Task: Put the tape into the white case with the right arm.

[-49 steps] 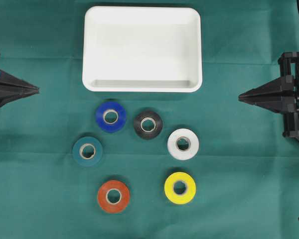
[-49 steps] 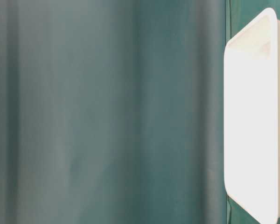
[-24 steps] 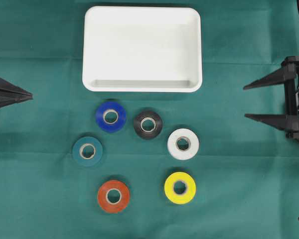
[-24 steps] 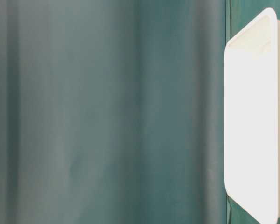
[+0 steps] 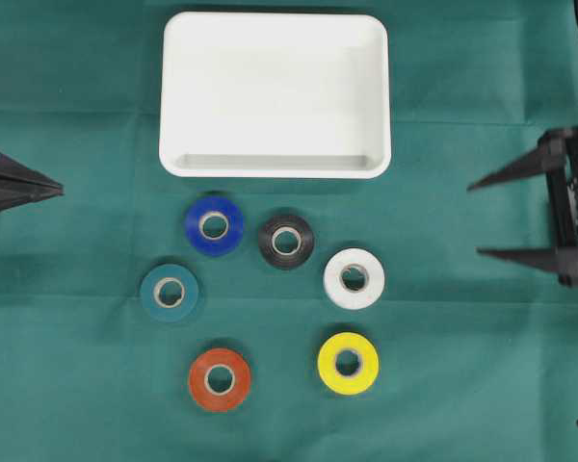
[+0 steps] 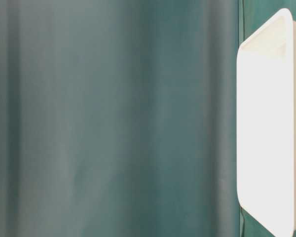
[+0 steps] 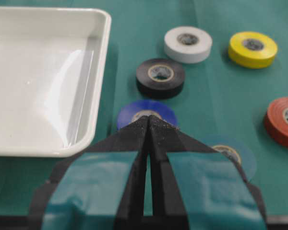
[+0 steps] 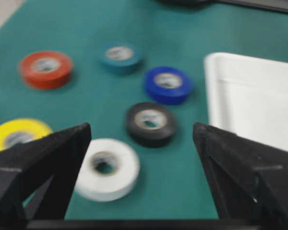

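The white case (image 5: 275, 96) lies empty at the back middle of the green cloth. In front of it lie several tape rolls: blue (image 5: 195, 227), black (image 5: 268, 241), white (image 5: 333, 279), teal (image 5: 150, 293), orange-red (image 5: 200, 380) and yellow (image 5: 328, 364). At the right edge my right gripper (image 5: 474, 220) stands wide open and holds nothing, well clear of the rolls. In the right wrist view its fingers frame the white roll (image 8: 120, 179) and the black roll (image 8: 134, 129). My left gripper (image 5: 60, 191) is shut and empty at the left edge.
Green cloth covers the whole table. The table-level view shows only blurred cloth and the case's rim (image 6: 241, 123) at the right. The left wrist view looks past the shut left gripper (image 7: 149, 120) at the case (image 7: 38, 86) and the rolls.
My right gripper's jaws have swung from shut to wide open. The left gripper has drawn back a little toward the left edge. No tape roll has moved.
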{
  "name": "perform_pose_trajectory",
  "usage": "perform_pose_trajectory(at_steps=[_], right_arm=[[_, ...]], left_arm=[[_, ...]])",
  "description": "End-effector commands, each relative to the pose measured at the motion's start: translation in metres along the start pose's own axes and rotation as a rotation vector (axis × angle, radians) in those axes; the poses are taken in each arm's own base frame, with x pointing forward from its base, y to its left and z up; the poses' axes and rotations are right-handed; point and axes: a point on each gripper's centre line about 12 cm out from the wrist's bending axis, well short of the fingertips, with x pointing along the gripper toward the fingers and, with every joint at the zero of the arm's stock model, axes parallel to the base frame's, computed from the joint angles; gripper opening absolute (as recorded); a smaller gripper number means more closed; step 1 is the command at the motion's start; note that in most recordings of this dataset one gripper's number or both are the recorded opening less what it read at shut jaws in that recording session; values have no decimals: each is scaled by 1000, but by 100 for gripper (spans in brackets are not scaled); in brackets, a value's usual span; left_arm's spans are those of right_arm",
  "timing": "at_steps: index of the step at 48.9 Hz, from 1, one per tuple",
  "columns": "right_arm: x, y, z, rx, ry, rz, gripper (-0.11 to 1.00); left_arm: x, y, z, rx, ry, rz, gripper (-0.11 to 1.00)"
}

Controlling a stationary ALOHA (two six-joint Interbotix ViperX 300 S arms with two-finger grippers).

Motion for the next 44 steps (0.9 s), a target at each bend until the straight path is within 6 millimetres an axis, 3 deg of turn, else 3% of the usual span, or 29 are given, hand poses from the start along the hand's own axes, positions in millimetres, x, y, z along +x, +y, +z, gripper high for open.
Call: perform_pose_trajectory(at_steps=[1, 12, 24, 44], right_arm=[[2, 10, 2, -22, 7, 55, 77], [5, 16, -2, -35, 31, 87, 66], [18, 17, -6, -36, 80, 87, 65], [80, 23, 8, -38, 165, 89, 65]], left_arm=[[1, 0, 3, -2, -6, 3, 0], [1, 0, 5, -3, -11, 2, 0], [1, 0, 5, -9, -12, 2, 0], [1, 0, 3, -9, -9, 2, 0]])
